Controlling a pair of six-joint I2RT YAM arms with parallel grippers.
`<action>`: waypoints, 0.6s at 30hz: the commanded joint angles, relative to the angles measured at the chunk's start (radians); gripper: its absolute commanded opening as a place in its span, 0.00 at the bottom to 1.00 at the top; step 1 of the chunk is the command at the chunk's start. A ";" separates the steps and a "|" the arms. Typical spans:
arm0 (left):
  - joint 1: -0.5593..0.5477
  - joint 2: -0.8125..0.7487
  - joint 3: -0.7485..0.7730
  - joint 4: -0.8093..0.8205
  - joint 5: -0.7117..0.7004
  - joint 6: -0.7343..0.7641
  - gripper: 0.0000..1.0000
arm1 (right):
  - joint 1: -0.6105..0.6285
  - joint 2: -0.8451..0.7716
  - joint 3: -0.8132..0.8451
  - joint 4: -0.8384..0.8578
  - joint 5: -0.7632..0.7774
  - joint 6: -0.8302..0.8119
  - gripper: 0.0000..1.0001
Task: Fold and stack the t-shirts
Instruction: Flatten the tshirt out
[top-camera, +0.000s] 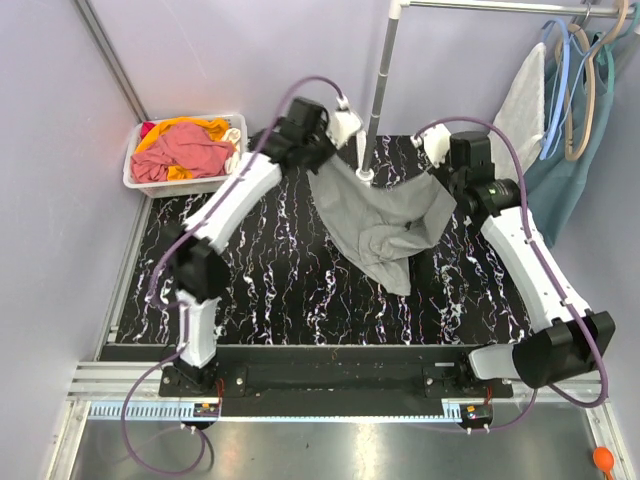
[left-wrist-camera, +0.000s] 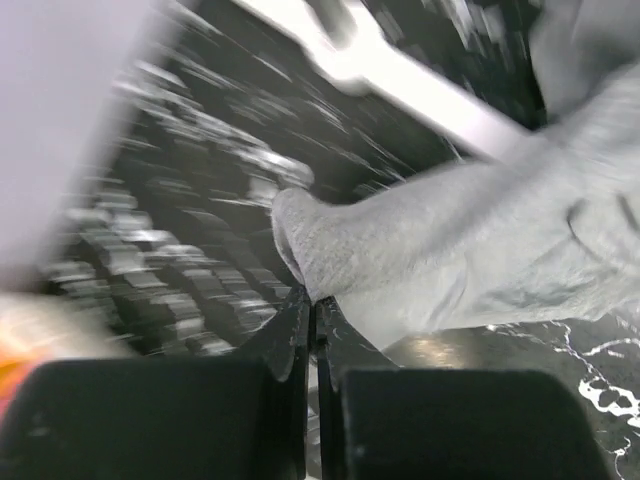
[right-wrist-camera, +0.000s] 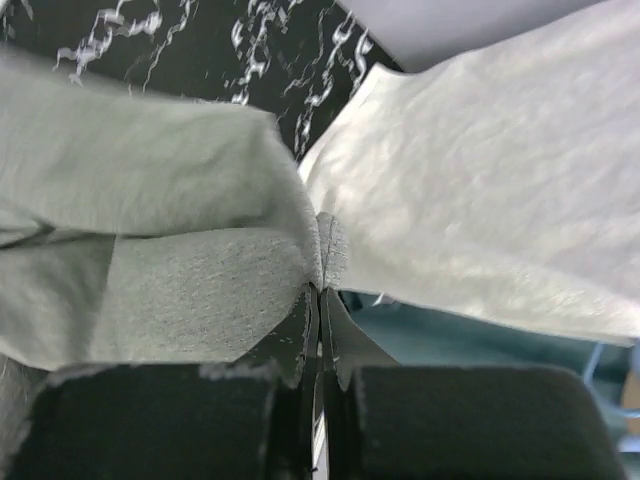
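Because the grey t-shirt (top-camera: 392, 228) is gripped at two separate points on its edge and raised off the bench (top-camera: 270, 285), it hangs as a sagging sheet between the arms. Judged purpose: to spread the garment so it can be laid flat for folding. Its lower part bunches and droops toward the middle of the bench; whether it touches cannot be confirmed. The cloth is creased and partly doubled over itself.

Left tool (left-wrist-camera: 311, 305): fingers together, clamped on a rolled edge of the shirt, with the cloth nipped at the very tips. This wrist view is blurred.

Right tool (right-wrist-camera: 320, 300): fingers together, pinching a thin hem or seam of the shirt at the tips. A white cloth (right-wrist-camera: 480, 200) hangs just beside this grip. It appears to lie outside the tool, though contact cannot be ruled out.

The rack pole (top-camera: 378, 90) stands between the two tools, close behind the shirt's upper edge; judged a snag risk.

A white basket (top-camera: 130, 178) at the far left corner holds pink and orange garments (top-camera: 185, 150), well apart from the held shirt. No folded stack is visible, so the task is judged to be at an early stage.
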 joint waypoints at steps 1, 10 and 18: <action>0.005 -0.217 0.065 0.066 -0.140 -0.014 0.00 | 0.001 0.054 0.187 0.079 0.024 -0.019 0.00; -0.003 -0.361 0.158 0.135 -0.278 0.037 0.00 | -0.004 0.209 0.555 0.070 0.081 -0.144 0.00; -0.023 -0.608 -0.087 0.140 -0.323 0.158 0.00 | -0.002 0.083 0.494 -0.107 -0.012 -0.117 0.00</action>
